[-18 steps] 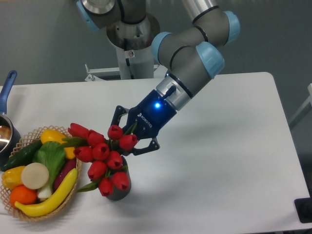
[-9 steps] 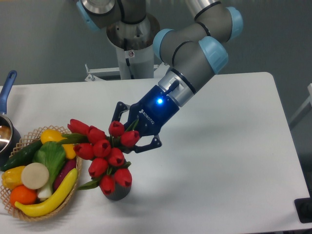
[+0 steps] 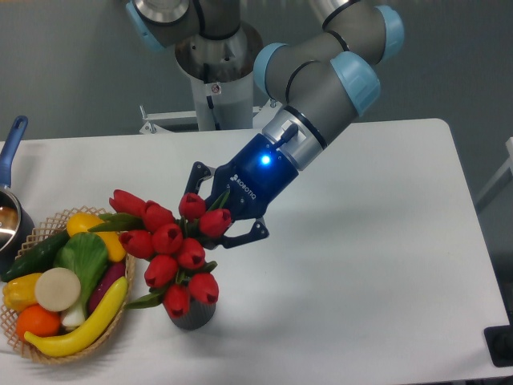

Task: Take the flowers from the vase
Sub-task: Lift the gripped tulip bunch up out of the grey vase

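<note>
- White bench [image 3: 385,241], grey wall behind.
- Pincer [image 3: 210,212] clenched on the tulips [image 3: 172,249] near the front-left edge, stems in the ribbed vase [image 3: 192,314].
- Lifting step; next needs a straight upward pull.

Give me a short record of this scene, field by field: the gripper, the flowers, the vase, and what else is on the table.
gripper: fingers around the upper buds, apparently shut on the bunch
flowers: red tulips, leaning toward the basket, lower end hiding the vase mouth
vase: dark, upright on the table
wicker basket: left, holding fruit and vegetables
pot: blue handle, far left edge
</note>
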